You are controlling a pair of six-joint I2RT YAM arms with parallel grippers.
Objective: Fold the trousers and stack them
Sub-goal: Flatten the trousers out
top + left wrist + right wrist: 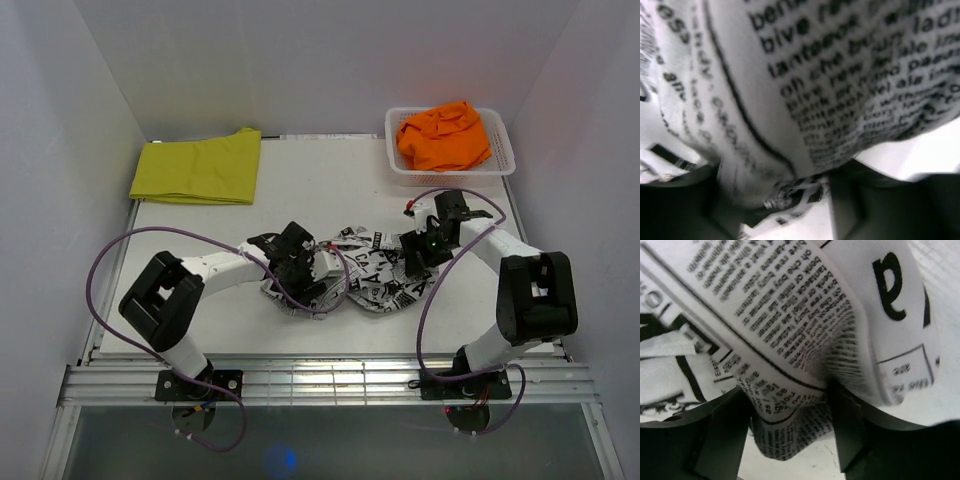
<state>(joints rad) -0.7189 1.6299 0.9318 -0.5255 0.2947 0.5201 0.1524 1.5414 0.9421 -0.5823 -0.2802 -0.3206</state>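
Note:
The newspaper-print trousers (368,270) lie bunched at the table's middle front, between both arms. My left gripper (318,268) is at their left end. In the left wrist view the printed cloth (805,85) fills the frame and drapes down between the dark fingers (860,210), gripper (785,200) closing on it. My right gripper (412,258) is at their right end, and its wrist view shows a fold of printed cloth (790,405) between the closing jaws of the gripper (790,430). The yellow trousers (198,168) lie folded flat at the back left. The orange trousers (445,135) lie crumpled in the basket.
The white lattice basket (505,155) stands at the back right corner. White walls close the table on the left, back and right. A metal rail (330,380) runs along the near edge by the arm bases.

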